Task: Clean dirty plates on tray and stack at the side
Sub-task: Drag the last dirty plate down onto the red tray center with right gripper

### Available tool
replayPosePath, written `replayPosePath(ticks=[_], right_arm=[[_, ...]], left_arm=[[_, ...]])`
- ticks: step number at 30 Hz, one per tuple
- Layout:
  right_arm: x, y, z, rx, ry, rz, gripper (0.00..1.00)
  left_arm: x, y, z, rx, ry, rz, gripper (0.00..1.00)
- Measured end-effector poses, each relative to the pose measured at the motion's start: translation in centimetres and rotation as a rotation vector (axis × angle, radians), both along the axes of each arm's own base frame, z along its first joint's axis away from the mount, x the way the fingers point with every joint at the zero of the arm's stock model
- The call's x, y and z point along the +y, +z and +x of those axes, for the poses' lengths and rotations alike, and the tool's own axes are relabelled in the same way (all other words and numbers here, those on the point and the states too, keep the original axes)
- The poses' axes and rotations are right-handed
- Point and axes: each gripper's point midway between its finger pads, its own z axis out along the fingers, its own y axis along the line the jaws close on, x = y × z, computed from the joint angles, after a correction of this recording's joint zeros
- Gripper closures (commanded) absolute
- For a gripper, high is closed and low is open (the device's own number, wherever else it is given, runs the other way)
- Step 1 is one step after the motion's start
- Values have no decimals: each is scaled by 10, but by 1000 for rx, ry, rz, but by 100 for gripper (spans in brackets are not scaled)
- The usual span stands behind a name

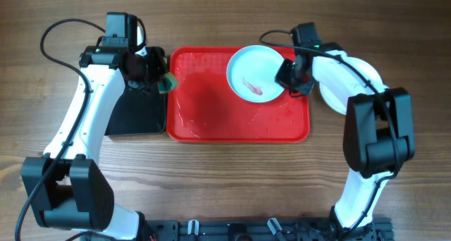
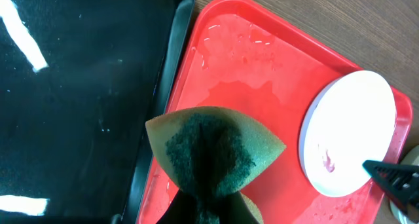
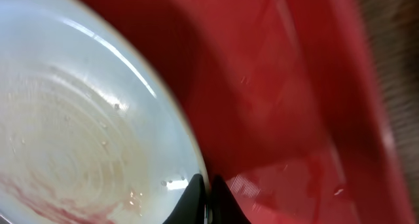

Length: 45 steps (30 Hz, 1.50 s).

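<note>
Overhead, the tray [image 1: 211,107] lies in the middle of the worktop toward its far edge, its bare floor wet and glistening. One plate [image 1: 250,68], pale aqua, sits at the tray's far right corner, its edge reaching the far rim, with a reddish smear [image 1: 254,87] across its middle. The right gripper [image 1: 287,77] reaches in over the tray's right rim, and its jaws are pinched together on the right edge of this plate; the right wrist view shows the two dark fingertips [image 3: 196,196] meeting at the plate's rim, with the smear trailing toward the lower left. Whether the plate is raised off the tray floor I cannot tell, though the left wrist view shows it tilted. The left gripper [image 1: 161,79] hangs over the tray's far left corner, jaws closed tight on a green sponge [image 1: 168,82], which folds between them with a dark patch at its centre. A black tray [image 1: 137,114] lies just beside the red one on its left. A second plate [image 1: 330,99], pale, rests on the worktop just right of the tray, mostly hidden under the right arm.
</note>
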Motion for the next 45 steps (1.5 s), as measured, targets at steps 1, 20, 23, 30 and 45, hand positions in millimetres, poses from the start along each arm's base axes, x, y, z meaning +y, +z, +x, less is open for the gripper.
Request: replayPosePath(ticks=[1,20,23,30,45], right_arm=[[4,0,-4,12,10,-2,96],[48,7,-2,-94,433,62,32],[49,12,15,-182,489,51,35],[52,17,28,-260,572,29,59],[46,8,-1,-106,464,65,96]], left_arm=[[0,0,0,0,0,0,96],[0,0,1,-5,0,0,96],[0,1,1,-6,0,0,96],[0,1,1,-6,0,0,96],[0,1,1,-6,0,0,96]])
